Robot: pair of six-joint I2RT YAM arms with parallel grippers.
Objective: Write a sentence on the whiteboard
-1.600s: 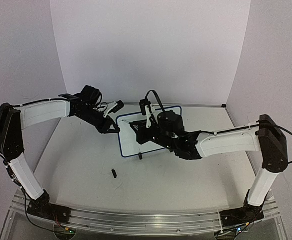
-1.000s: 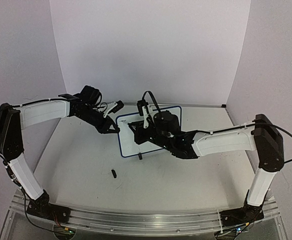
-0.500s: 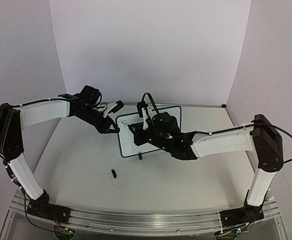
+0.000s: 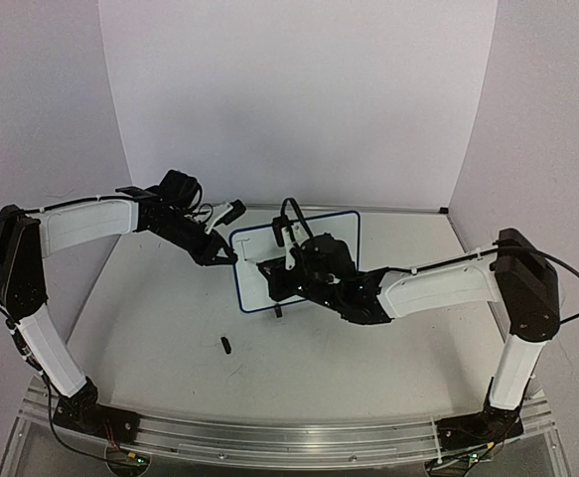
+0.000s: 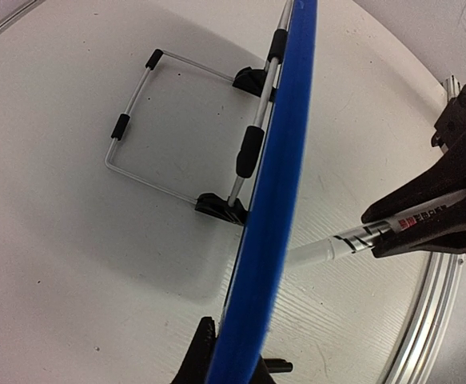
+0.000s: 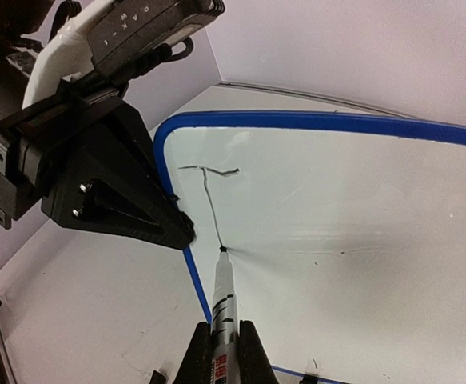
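Gripping a slim white-and-black marker pen [image 6: 223,308], the right gripper [image 6: 225,352] is closed on it, tip touching the small white blue-rimmed rectangular whiteboard [image 6: 360,208] at the foot of a thin black handwritten "T" [image 6: 210,200]. The board stands upright on the white table [image 4: 150,328]; the left gripper [image 4: 227,255] pinches its left rim.

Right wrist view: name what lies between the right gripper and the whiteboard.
A marker: the right gripper is shut on it, and its tip meets the whiteboard at the lower end of a black stroke. The right wrist view shows this.
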